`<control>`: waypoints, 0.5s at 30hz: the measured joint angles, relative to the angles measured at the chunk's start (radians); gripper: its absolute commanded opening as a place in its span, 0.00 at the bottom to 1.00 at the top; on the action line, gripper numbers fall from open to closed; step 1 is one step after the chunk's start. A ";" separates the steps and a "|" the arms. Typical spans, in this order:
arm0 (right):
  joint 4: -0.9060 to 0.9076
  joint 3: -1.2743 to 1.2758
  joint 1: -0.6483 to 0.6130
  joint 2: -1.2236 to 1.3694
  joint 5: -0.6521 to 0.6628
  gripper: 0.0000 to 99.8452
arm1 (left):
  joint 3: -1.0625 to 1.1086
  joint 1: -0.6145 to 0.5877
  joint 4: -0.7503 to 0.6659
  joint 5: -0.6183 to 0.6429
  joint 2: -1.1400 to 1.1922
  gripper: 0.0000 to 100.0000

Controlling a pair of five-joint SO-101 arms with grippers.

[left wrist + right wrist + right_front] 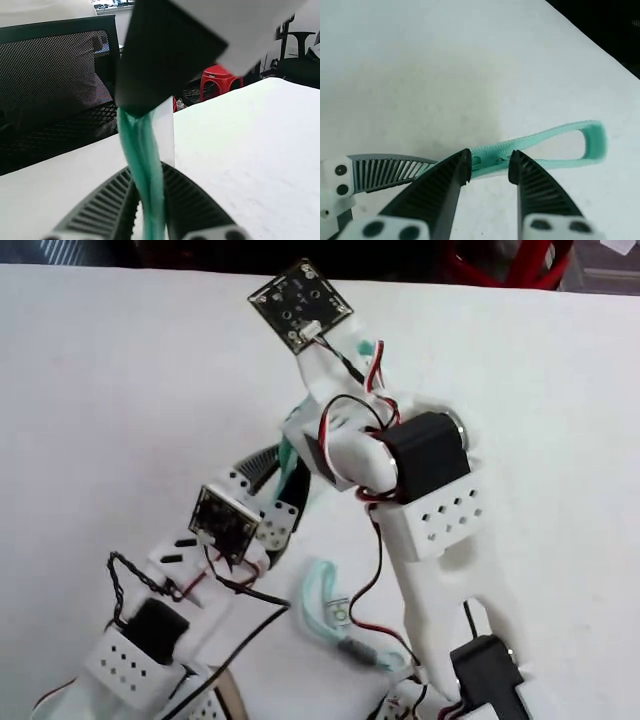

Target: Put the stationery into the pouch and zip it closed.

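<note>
The left pincer [147,172] is closed on the green zip edge of the pouch [545,136], and the right pincer [489,160] is open at the same edge just beside it. The far end of the zip gapes in a loop, so closing is unfinished. A teal item [322,605], apparently stationery, lies on the desk outside the pouch.
</note>
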 measured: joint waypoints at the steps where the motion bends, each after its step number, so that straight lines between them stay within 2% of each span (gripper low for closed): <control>1: 0.000 -0.009 0.006 0.005 0.000 0.12 | 0.000 0.000 0.000 0.000 0.000 0.02; 15: 0.000 -0.038 0.026 0.018 0.000 0.09 | 0.000 0.002 -0.002 0.000 0.000 0.02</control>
